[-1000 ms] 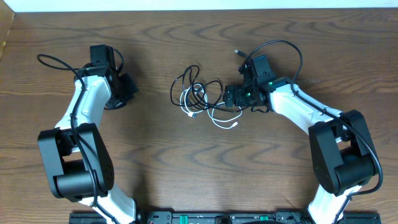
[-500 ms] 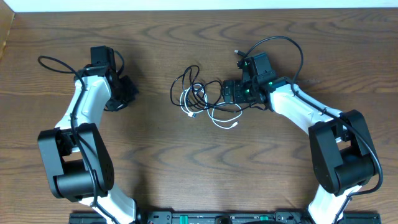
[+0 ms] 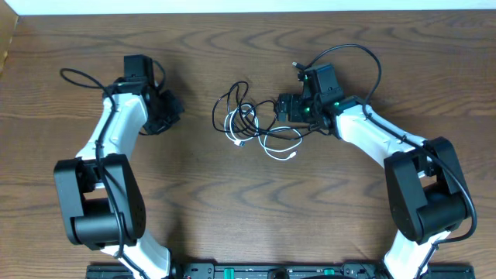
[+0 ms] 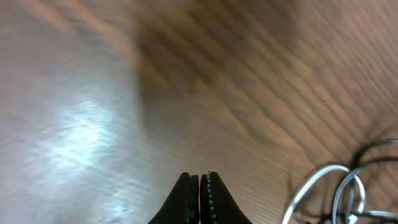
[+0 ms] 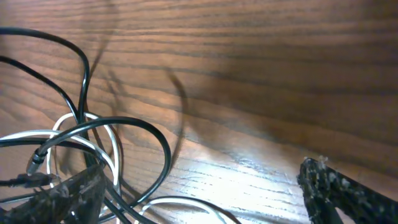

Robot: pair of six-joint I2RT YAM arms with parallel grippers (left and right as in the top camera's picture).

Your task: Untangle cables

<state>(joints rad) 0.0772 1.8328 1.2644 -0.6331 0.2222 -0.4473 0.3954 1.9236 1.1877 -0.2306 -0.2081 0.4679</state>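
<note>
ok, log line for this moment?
left gripper: jaws shut, empty | right gripper: jaws open at tangle | black cable, white cable: intertwined

A thin black flexible cord [image 3: 215, 115] and a thin white flexible cord [image 3: 271, 153] lie slack and tangled together in one loose heap near the middle of the brown wooden table [image 3: 194, 194]. The black loops cross over and through the white coils. White plug ends stick out at the heap's lower left and lower right.

My arms [image 3: 116, 133] wore white shells, black joints, looping thick black wires [image 3: 346, 46]. My left gripper [image 4: 199, 178] had black toothed fingers [image 4: 185, 196].
</note>
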